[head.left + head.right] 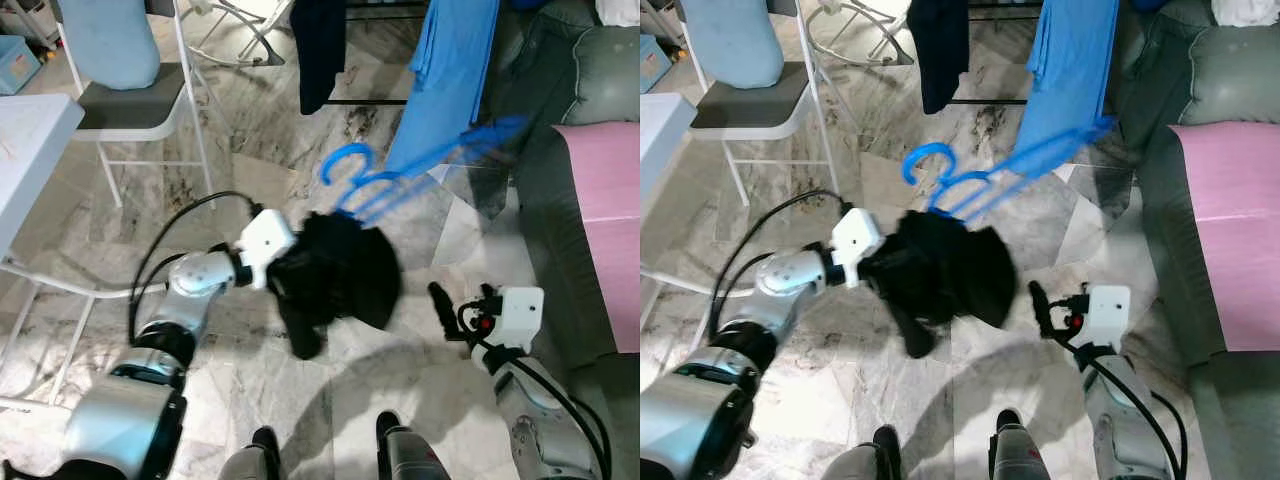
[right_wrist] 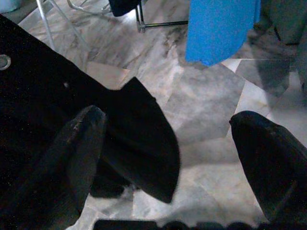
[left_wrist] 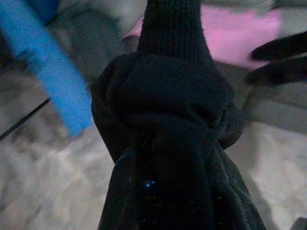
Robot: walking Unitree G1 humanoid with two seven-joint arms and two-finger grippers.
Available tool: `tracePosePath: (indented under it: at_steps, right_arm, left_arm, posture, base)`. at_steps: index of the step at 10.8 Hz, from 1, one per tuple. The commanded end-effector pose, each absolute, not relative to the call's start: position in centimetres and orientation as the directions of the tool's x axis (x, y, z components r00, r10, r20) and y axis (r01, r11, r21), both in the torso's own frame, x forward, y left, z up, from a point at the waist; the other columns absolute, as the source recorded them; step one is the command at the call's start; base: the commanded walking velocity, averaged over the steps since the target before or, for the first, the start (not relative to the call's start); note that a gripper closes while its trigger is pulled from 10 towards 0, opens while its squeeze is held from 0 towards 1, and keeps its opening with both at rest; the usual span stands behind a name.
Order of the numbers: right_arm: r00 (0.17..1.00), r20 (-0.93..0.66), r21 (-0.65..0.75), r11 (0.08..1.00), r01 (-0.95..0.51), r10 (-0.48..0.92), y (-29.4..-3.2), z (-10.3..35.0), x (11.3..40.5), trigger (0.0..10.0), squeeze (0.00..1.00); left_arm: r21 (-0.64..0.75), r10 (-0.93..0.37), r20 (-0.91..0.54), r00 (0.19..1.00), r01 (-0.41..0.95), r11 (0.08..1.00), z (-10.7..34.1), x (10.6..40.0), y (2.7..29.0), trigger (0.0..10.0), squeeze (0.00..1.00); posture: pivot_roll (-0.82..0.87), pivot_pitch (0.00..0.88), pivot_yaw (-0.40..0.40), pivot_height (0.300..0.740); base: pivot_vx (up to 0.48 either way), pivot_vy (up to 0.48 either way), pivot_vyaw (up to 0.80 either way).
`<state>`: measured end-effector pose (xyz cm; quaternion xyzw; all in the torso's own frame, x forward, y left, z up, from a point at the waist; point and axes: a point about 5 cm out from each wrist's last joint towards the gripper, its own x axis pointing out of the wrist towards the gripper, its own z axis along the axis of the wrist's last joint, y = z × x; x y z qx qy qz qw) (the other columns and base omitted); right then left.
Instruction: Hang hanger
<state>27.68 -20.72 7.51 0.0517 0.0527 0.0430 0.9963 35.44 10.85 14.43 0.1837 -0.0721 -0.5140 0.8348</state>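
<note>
— Left wrist view first: what's my left gripper (image 1: 285, 280) doing?

— Buried in the black garment (image 1: 340, 272). I can't tell whether its fingers are spread or pinching; the knotted cloth covers them completely.

— And the hanger?

— Blue hanger (image 1: 400, 165) rises from the top of that garment, hook toward my left, its bar smeared by motion blur, so I'd only say it seems to run up toward the blue cloth (image 1: 445, 80) hanging behind. All of it is held up over the marble floor (image 1: 250, 370).

— Right side?

— Right gripper (image 1: 440, 305) sits low, just beside the garment's right edge, not touching it as far as I can see. Fingers (image 2: 268, 163) are spread wide, nothing between them; the garment's hem shows behind one finger.

— Surroundings?

— White chair (image 1: 130, 105) with a pale blue cushion off to my far left, a dark garment (image 1: 320, 45) hanging beside the blue cloth, grey sofa (image 1: 570, 120) with a pink sheet (image 1: 605, 200) on my right.
</note>
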Motion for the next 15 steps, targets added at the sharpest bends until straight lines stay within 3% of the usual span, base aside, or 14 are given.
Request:
tracePosePath:
  at_steps: [1, 3, 7, 11, 15]
  right_arm:
    - [0.989, -0.099, 0.143, 0.985, -0.097, 0.111, -20.9, 7.6, 27.4, 10.0, 0.8]
    - [0.988, -0.029, 0.195, 0.97, -0.142, 0.151, -21.2, 8.8, 27.3, 10.0, 0.0]
    - [0.97, 0.022, 0.215, 0.946, -0.242, 0.243, -20.0, 10.0, 26.8, 10.0, 0.0]
    - [0.935, 0.001, 0.26, 0.903, -0.342, 0.354, -17.9, 9.3, 26.0, 10.0, 0.0]
    - [0.935, -0.029, 0.255, 0.907, -0.336, 0.354, -18.3, 8.7, 25.9, 10.0, 0.0]
  left_arm:
    - [0.415, -0.918, -0.064, 0.392, 0.847, 0.333, 15.3, 35.2, 10.7, 0.0, 0.0]
    - [0.47, -0.934, -0.134, 0.331, 0.851, 0.234, 15.2, 34.9, 10.4, 0.0, 0.0]
    - [0.554, -0.938, -0.235, 0.256, 0.828, 0.087, 14.3, 34.0, 9.4, 0.0, 0.0]
    - [0.633, -0.965, -0.082, 0.249, 0.761, 0.143, 16.8, 34.3, 7.6, 0.0, 0.0]
    - [0.657, -0.984, 0.053, 0.172, 0.736, 0.164, 20.1, 34.3, 6.5, 0.0, 0.0]
  posture:
    - [-0.23, 0.275, 0.097, 0.74]
    - [-0.24, 0.277, 0.103, 0.74]
    - [-0.27, 0.288, 0.113, 0.74]
    - [-0.25, 0.294, 0.122, 0.74]
    - [-0.25, 0.29, 0.125, 0.74]
  base:
    - [0.0, 0.0, 0.0]
    - [0.0, 0.0, 0.0]
    - [0.0, 0.0, 0.0]
    - [0.0, 0.0, 0.0]
    - [0.0, 0.0, 0.0]
